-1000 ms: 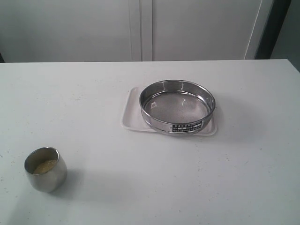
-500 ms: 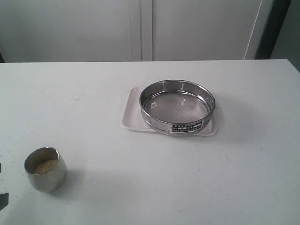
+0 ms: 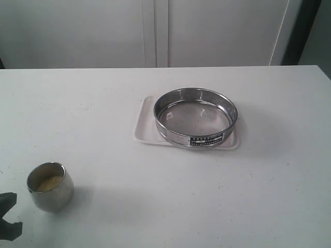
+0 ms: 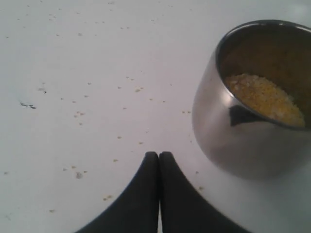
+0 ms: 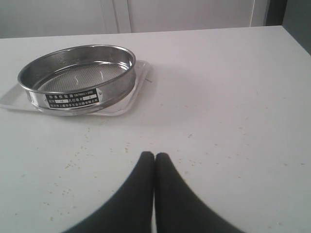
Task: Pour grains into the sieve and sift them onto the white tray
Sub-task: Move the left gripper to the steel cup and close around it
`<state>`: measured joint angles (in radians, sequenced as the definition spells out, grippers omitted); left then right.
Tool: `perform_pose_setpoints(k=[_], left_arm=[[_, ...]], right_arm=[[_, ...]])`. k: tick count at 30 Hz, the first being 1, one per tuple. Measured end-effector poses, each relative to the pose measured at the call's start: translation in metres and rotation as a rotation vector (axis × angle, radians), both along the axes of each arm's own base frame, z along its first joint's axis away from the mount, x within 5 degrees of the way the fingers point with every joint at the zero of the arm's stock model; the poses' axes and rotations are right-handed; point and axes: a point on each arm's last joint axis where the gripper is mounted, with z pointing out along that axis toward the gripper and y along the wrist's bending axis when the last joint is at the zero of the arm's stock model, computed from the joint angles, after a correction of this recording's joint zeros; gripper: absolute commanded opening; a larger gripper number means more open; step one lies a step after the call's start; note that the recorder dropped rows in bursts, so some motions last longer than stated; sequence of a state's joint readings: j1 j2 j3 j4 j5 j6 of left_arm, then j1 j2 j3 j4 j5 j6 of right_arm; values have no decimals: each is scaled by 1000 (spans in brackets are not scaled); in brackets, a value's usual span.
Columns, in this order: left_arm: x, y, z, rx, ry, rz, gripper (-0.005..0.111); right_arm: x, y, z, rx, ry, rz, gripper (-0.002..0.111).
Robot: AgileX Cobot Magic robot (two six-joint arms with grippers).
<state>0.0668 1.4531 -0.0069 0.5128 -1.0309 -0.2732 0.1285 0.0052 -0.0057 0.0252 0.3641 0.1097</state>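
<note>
Exterior: the wide round stainless-steel sieve (image 3: 207,139) sits on the flat white rectangular tray (image 3: 145,124), right of centre and towards the far side of the white table (image 3: 165,206). A small rounded steel cup (image 3: 50,194) stands at the near left, well apart from them, and the pale golden grains (image 3: 50,182) lie inside it. Left wrist: I read the left gripper (image 4: 159,155) with its black fingers pressed together, pinching nothing, just beside the cup and not touching it. Loose specks dot the table. Right wrist: the right gripper (image 5: 154,155) is likewise pressed together on nothing, facing the sieve from well apart.
</note>
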Motion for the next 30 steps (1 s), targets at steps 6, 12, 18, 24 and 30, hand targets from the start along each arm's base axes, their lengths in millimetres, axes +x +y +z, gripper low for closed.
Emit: perform_pose_setpoints(k=[6, 12, 18, 24, 30], left_arm=[[4, -2, -3, -34, -27, -13, 0], [5, -4, -1, -33, -62, -32, 58], [3, -10, 0, -24, -77, -127, 105], [-3, -18, -3, -24, -36, -242, 105], [10, -20, 1, -54, -33, -264, 105]], right_arm=[[0, 0, 0, 0, 0, 0, 0], [0, 0, 0, 2, 0, 0, 0], [0, 0, 0, 2, 0, 0, 0], [0, 0, 0, 2, 0, 0, 0], [0, 0, 0, 2, 0, 0, 0]])
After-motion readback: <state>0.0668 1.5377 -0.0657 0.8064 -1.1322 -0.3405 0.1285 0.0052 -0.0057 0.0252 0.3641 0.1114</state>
